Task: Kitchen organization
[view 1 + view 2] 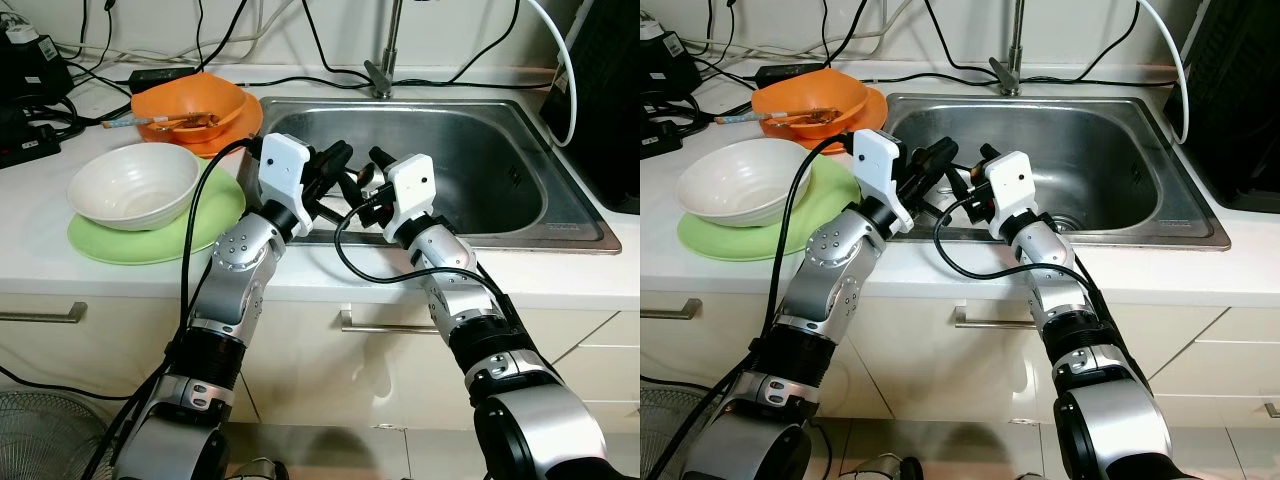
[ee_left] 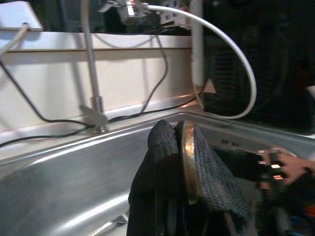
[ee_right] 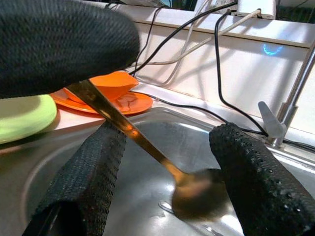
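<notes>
- White kitchen countertop (image 1: 300, 285) carries the scene; the landmark for all positions below is the stainless steel sink basin (image 1: 480, 180) set into it.
- Nearest the robot, below the sink's front rim, are pale cabinet fronts with a metal drawer handle (image 1: 375, 325).
- Left gripper (image 1: 335, 165) is over the sink's front left corner, its fingers pinched tight on the handle of a long gold-coloured metal spoon (image 3: 142, 147).
- Right gripper (image 1: 375, 170) is just beside it over the same front edge. Its textured black fingers (image 3: 83, 182) are spread wide on either side of the spoon's handle and hold nothing.
- The spoon's bowl hangs above the sink floor; whether it touches the steel cannot be told.
- A second piece of cutlery (image 2: 106, 226) lies on the sink floor, too little of it visible to identify.
- Left of the sink, a white ceramic bowl (image 1: 133, 185) rests on a round light green plate (image 1: 150, 240).
- Behind those, at the sink's back left corner, an orange plastic bowl (image 1: 190, 105) sits on an orange plate and holds utensils.
- Behind the sink stand the chrome tap (image 1: 380, 75) and loose black cables (image 1: 60, 60).
- Judged progress: early to middle. One spoon is in hand, apparently mid-transfer between grippers or toward the sink; both bowl stacks and the orange bowl's utensils remain to be sorted.
</notes>
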You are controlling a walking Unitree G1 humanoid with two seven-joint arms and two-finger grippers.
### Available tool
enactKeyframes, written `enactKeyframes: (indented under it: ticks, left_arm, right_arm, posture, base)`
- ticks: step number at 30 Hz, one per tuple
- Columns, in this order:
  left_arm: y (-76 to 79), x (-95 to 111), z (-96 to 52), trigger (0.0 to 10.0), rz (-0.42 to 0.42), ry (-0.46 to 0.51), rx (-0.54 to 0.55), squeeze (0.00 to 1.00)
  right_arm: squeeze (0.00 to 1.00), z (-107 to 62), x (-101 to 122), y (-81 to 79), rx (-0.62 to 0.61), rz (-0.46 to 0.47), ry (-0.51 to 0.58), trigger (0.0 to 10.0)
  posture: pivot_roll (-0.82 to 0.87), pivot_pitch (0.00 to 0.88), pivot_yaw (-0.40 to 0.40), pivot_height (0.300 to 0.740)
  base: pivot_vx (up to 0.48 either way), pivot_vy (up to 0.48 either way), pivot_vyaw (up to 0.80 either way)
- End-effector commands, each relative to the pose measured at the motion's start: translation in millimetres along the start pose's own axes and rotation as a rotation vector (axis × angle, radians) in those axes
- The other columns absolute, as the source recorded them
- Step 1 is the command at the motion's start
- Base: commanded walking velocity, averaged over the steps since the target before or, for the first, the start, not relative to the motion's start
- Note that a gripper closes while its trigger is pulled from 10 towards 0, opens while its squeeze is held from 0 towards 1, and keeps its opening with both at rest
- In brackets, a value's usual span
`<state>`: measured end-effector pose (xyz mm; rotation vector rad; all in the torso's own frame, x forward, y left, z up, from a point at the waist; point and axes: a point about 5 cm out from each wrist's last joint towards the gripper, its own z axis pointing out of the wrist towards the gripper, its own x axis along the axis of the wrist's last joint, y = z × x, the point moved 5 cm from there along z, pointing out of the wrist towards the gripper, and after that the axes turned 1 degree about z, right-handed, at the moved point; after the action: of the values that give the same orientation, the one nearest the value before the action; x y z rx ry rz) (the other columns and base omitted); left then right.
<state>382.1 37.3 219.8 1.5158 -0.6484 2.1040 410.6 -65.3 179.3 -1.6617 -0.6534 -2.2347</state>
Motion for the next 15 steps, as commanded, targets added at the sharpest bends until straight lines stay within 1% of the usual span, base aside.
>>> enactKeyframes:
  ticks: [1, 7, 14, 15]
  left_arm:
    - [5.8, 1.1, -0.5, 10.0, 0.001, -0.001, -0.031, 0.00]
    - [10.7, 0.3, -1.1, 10.0, -0.010, -0.003, -0.047, 0.00]
    - [12.3, 0.5, -1.8, 10.0, -0.010, -0.004, -0.050, 0.00]
    - [11.6, 1.0, -2.1, 10.0, -0.005, -0.002, -0.044, 0.00]
  right_arm:
    - [0.00, 5.6, 4.4, -3.9, 0.021, -0.011, 0.004, 10.0]
    - [0.00, 5.6, 2.7, -7.6, 0.030, -0.005, 0.001, 10.0]
    - [0.00, 5.0, 1.5, -6.3, 0.025, -0.005, -0.003, 10.0]
    - [0.00, 4.5, 0.1, -6.4, 0.025, -0.010, -0.009, 3.5]
  posture:
    - [-0.02, 0.000, 0.062, 0.740]
    - [-0.02, 0.000, 0.059, 0.740]
    - [-0.02, 0.000, 0.057, 0.740]
    - [-0.02, 0.000, 0.058, 0.740]
  base:
    - [0.000, 0.000, 0.00]
    - [0.000, 0.000, 0.00]
    - [0.000, 0.000, 0.00]
    - [0.000, 0.000, 0.00]
